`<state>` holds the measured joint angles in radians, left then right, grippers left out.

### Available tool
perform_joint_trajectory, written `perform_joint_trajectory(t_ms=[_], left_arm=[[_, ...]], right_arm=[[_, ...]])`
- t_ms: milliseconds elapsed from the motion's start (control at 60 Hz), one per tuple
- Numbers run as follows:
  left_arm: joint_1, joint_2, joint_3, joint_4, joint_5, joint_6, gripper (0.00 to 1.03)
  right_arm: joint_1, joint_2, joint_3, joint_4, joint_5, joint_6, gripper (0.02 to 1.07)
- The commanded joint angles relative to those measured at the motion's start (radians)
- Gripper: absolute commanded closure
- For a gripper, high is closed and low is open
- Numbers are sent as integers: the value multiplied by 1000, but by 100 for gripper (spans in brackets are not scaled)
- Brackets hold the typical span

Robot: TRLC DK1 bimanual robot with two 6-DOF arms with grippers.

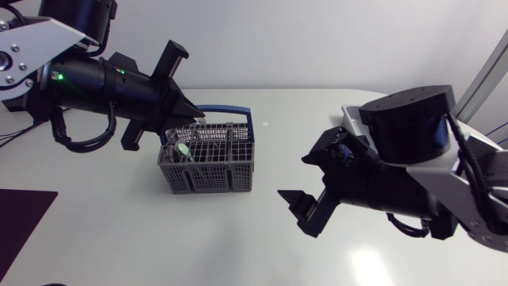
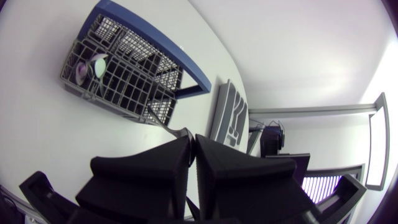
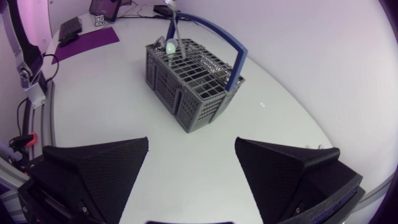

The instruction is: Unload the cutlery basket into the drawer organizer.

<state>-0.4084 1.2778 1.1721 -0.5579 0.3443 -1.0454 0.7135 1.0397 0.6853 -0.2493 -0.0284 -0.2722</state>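
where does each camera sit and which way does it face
Head: fixed above the table, looking down; both arms show.
Left wrist: on the left arm, looking down past its shut jaws at the cutlery basket.
Right wrist: on the right arm, facing the basket across the table between open jaws.
All share the basket.

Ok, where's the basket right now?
The basket stands left of centre in the head view, just ahead of the left arm.
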Motion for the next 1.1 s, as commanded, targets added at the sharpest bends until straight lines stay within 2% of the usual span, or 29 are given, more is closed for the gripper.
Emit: perform_joint_trajectory(t_ms=[0,100,183,217,283,533,767,1083], left_arm=[[-18,-24,-23,-17,35,47,99],[-67,-29,-29,-50,90,114,99],[-98,-31,-42,-60,101,148,99],[-133,-34,-48,-74,108,180,99],[-153,-41,-52,-91,130,203,99],[-228,-35,-57,-186,220,317,99],[-282,-23,-34,-251,289,352,99],[-310,-3,3,-303,349,375,99]], right_arm=[[0,-33,5,-39,-56,11,7],[-39,-58,23,-85,-179,11,7],[-72,-67,34,-117,-280,7,7],[-83,-70,36,-127,-314,-2,7],[-100,-72,36,-139,-361,-22,7],[-80,-78,20,-137,-436,-56,7],[-3,-66,3,-105,-450,-94,8],[63,-33,11,-94,-461,-117,18]])
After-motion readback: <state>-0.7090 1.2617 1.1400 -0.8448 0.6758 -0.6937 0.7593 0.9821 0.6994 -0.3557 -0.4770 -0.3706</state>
